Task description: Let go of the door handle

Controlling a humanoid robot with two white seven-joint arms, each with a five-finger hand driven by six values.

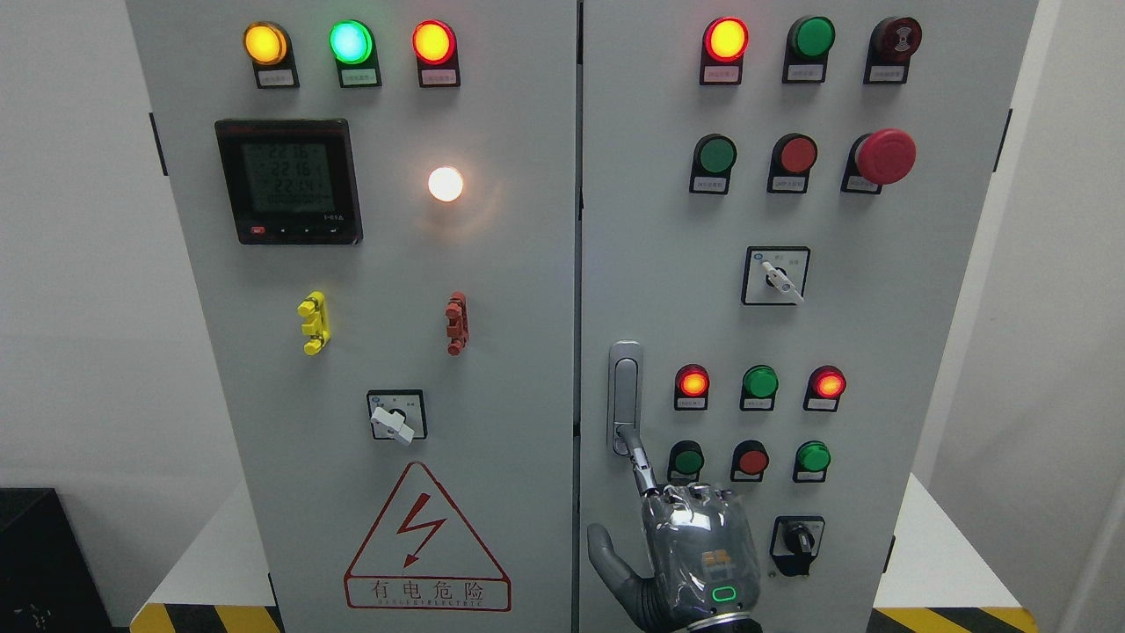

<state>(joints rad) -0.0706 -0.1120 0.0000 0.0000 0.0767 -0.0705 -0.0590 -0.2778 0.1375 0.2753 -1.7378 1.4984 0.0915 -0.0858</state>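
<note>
The silver door handle (625, 387) stands upright on the left edge of the cabinet's right door (879, 352). My right hand (681, 541) comes up from the bottom edge just below it, its back towards the camera. Its index finger (640, 462) is stretched up and its tip touches the handle's lower end. The thumb (606, 549) is spread out to the left, away from the handle. The other fingers are folded at the knuckles and grasp nothing. Both doors look closed. The left arm is out of view.
The right door carries indicator lamps, push buttons, a red emergency stop (884, 156) and rotary switches (775, 276) close around the hand. The left door (378, 352) holds a meter (288, 181), lamps and a warning triangle (427, 541). Black and yellow tape (206, 618) marks the floor.
</note>
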